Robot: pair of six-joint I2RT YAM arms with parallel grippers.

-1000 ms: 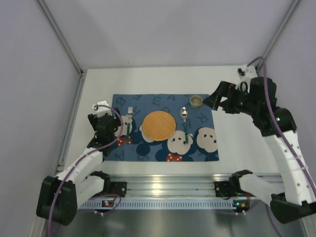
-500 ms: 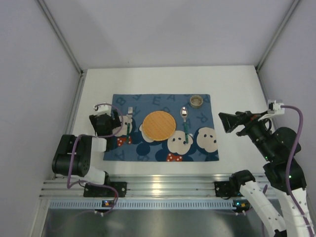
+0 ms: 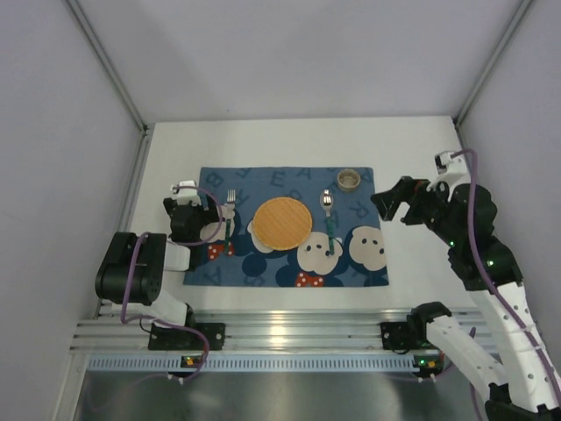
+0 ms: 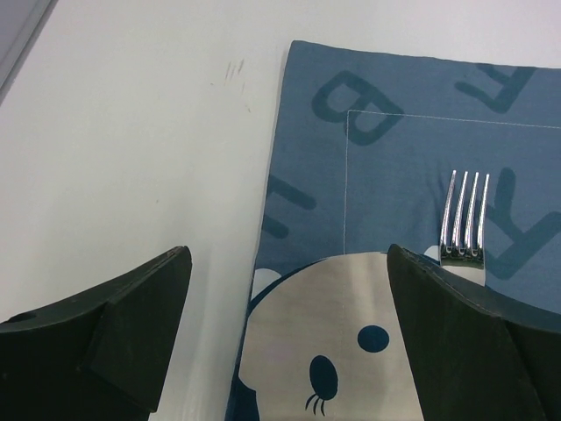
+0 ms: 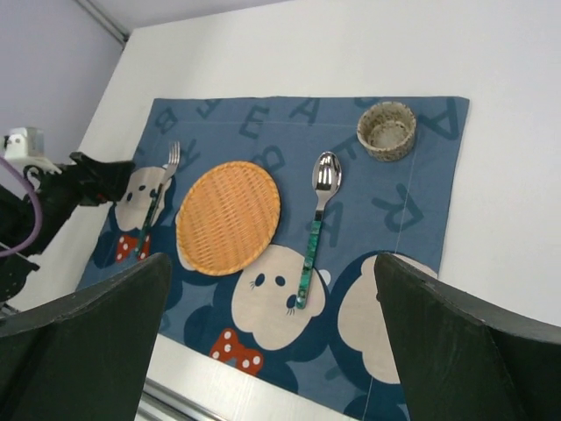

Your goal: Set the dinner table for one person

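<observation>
One worktop (image 3: 263, 140) is seen, white and rectangular, filling the middle of the top view. Its ribbed rail (image 3: 289, 338) lies along the lower edge. The long axis seems to run from left to right, parallel to this rail, and the short sides point to the top and bottom of the frame.

On it one blue bear-print placemat (image 3: 280, 180) is spread. On the placemat are counted one fork (image 3: 230, 200), one round woven plate (image 3: 281, 223), one spoon (image 3: 329, 215) and one small bowl (image 3: 349, 179). Fork and spoon are laid with their heads toward the top of the frame.

Two arms are present. The jaws of the left gripper (image 4: 287, 263) are held wide apart over the left border of the placemat, with nothing between them. The jaws of the right gripper (image 5: 272, 263) are also spread apart and empty, high above the placemat.

In the left wrist view the fork handle is hidden behind one finger. The right border of the worktop is partly covered by the right arm. Nothing is inside the bowl.
</observation>
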